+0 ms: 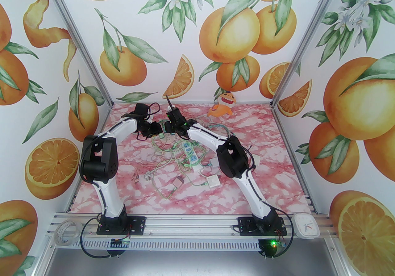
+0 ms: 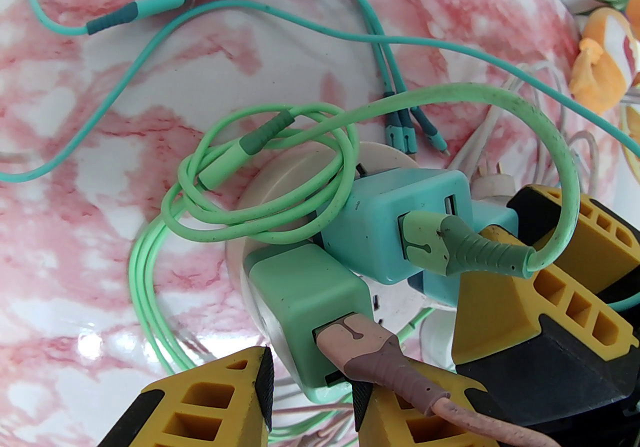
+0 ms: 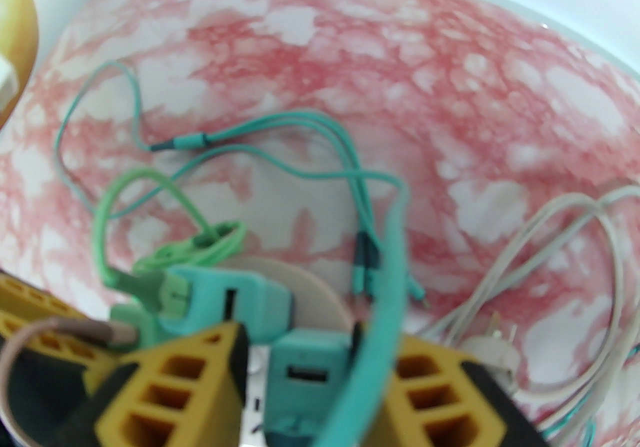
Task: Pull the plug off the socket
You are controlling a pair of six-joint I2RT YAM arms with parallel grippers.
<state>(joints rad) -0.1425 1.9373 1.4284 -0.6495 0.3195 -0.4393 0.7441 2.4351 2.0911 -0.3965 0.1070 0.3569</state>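
Midway up the table lies a loose tangle: a power strip, a white square adapter and thin cables. Beyond it, toward the far edge at the centre, both arms meet over the round socket, which lies unfixed on the table and is crowded with chargers. The left gripper is nearly closed, pinching the near end of the mint-green charger where its pinkish-brown cable enters. The right gripper stands part open astride the teal charger, and a sliver of gap shows beside one finger, so it looks not yet clamped. The teal cable runs over the other finger, and a snag on it could make the grip slip. The pale blue charger sits tight against it, its light-green cable looping across the right finger, so a pull may snag and drag it. With the hold on a neighbouring plug rather than the socket body, the socket may tilt or lift. An orange plush toy sits at the far edge.
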